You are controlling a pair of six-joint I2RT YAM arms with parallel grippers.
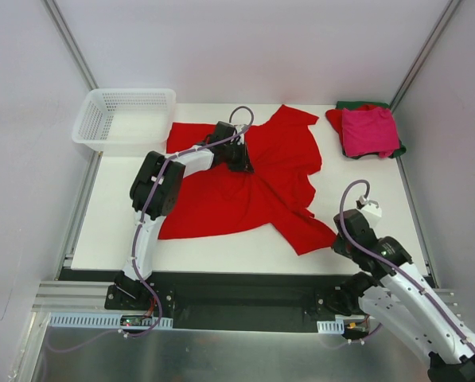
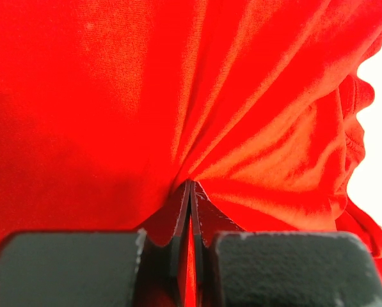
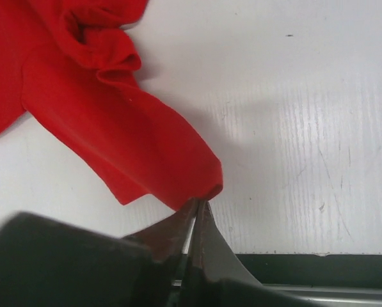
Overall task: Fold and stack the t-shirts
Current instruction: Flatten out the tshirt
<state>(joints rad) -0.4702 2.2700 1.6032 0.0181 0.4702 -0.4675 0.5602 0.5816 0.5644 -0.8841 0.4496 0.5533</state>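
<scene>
Starting at the far left corner of the bench [image 1: 118,231], a white mesh basket [image 1: 126,119] stands apart from the work, with nothing visible in it from above.

Beside it, the left arm reaches out over the bright red t-shirt [image 1: 221,199], which lies spread and rumpled across the middle of the bench. The left claw [image 2: 189,192] is closed tight on a pinch of that cloth near the collar end. Creases fan out from the pinch in the wrist view, which suggests the cloth is being pulled or lifted there rather than merely pressed.

Further right, a sleeve [image 3: 133,141] trails toward the near edge. The right claw [image 3: 197,208] sits at its tip with its jaws together, apparently nipping the hem. The sleeve rises slightly off the surface toward it. Two grips set well apart like this would let the arms draw the shirt flat before any fold is made, so I judge the step to be spreading.

At the far right corner waits the stack: a magenta-pink shirt [image 1: 370,131] folded on top, a red one [image 1: 333,119] peeking out beneath, and a dark green one [image 1: 353,104] at the bottom. That is likely where the red shirt goes once folded.
</scene>
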